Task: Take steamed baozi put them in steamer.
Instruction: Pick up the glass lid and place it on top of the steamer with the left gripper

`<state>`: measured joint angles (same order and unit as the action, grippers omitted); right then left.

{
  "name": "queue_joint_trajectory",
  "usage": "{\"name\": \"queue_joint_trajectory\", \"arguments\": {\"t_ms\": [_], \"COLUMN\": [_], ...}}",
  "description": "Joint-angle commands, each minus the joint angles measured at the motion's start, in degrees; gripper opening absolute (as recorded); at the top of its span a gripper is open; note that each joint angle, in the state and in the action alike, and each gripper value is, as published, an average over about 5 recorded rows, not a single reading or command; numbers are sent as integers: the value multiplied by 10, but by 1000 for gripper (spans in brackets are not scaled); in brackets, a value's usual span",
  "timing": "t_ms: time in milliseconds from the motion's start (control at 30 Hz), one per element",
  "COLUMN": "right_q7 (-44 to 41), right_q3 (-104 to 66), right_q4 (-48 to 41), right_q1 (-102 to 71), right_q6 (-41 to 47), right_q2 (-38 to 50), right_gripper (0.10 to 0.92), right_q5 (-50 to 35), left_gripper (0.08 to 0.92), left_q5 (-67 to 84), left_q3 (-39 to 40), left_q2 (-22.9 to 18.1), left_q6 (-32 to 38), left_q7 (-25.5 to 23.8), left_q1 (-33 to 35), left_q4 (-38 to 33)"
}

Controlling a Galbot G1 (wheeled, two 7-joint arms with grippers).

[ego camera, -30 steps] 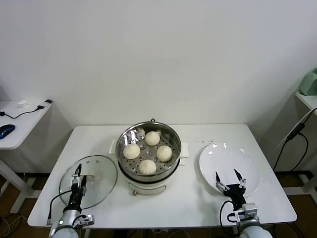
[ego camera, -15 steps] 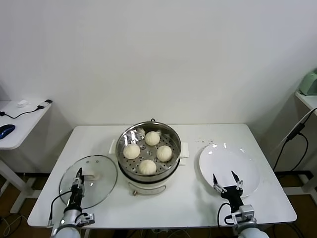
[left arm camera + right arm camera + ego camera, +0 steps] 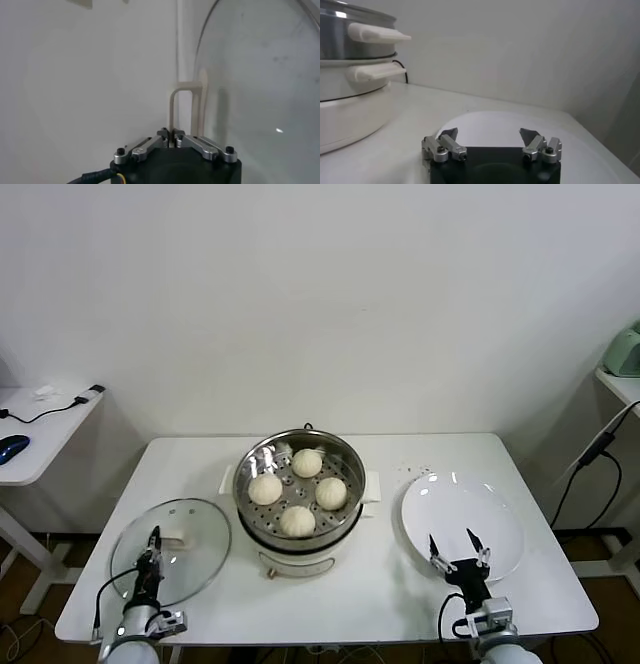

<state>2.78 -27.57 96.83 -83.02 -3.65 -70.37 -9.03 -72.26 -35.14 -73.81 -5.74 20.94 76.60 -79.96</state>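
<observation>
The steamer [image 3: 300,529], a shiny steel pot on a white base, stands at the table's middle. Four cream-white baozi lie on its perforated tray: one far [image 3: 307,463], one left [image 3: 265,489], one right [image 3: 331,492], one near [image 3: 297,521]. My left gripper [image 3: 153,542] is at the front left, shut on the pale handle [image 3: 186,95] of the glass lid [image 3: 170,552]. My right gripper [image 3: 453,548] is open and empty over the near edge of the white plate [image 3: 462,509]. The steamer's side also shows in the right wrist view [image 3: 350,60].
The plate lies bare to the right of the steamer. A side table [image 3: 40,429] with a mouse and cable stands at the far left. Cables hang past the table's right edge [image 3: 590,464].
My left gripper has closed and moved slightly left, and the glass lid has shifted a little left with it. My right gripper has drawn back slightly.
</observation>
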Motion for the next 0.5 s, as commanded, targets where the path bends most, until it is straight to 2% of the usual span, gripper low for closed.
{"name": "queue_joint_trajectory", "arguments": {"t_ms": [33,333,500], "right_q7": [-1,0,0], "right_q3": [-16,-54,-61], "right_q4": [9,19,21], "right_q1": [-3,-17,-21], "right_q6": [4,9,11], "right_q2": [0,9,12], "right_gripper": [823,823,823], "right_q5": [-1,-2,-1], "left_gripper": [139,139,139], "left_q5": [43,148,184], "left_q3": [-5,-51,-69], "left_q2": [12,85,124], "left_q6": [-9,-83,-122], "left_q7": [-26,-146,-198], "left_q1": [21,71,65], "left_q4": [-84,-268,-352]}}
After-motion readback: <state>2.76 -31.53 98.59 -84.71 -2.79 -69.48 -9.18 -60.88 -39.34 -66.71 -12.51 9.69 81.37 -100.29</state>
